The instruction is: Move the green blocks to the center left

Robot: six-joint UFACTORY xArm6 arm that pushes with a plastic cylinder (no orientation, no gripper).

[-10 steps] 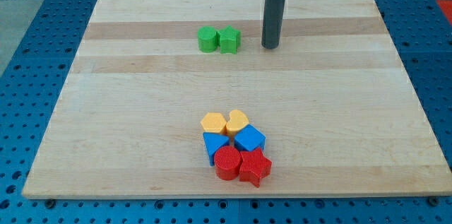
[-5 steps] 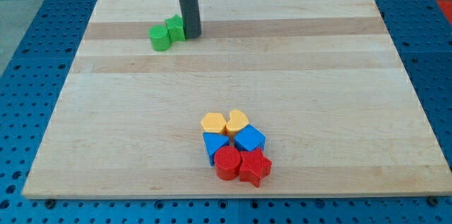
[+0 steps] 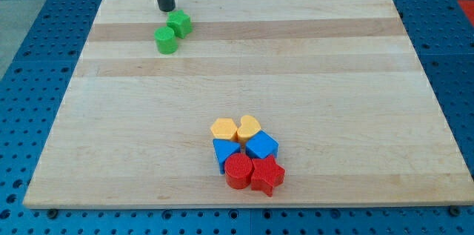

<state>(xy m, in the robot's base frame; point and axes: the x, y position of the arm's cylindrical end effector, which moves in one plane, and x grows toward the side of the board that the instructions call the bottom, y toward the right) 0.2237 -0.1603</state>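
Near view's top left, my tip (image 3: 166, 9) sits at wooden board's (image 3: 333, 79) far edge, bare rod, holding nothing, clear of blocks. Green star-shaped block (image 3: 178, 23) just below-right of tip; green round block (image 3: 166, 40) below tip, touching star. Pair's long axis runs diagonally, upper right to lower left. Target centre left lies toward view's bottom, so I judge tip well placed for downward push.

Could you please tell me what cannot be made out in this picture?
- Rod above my tip: cut off by the view's top edge.
- Blue block at the cluster's left: lower part hidden by the red round block; shape unclear.
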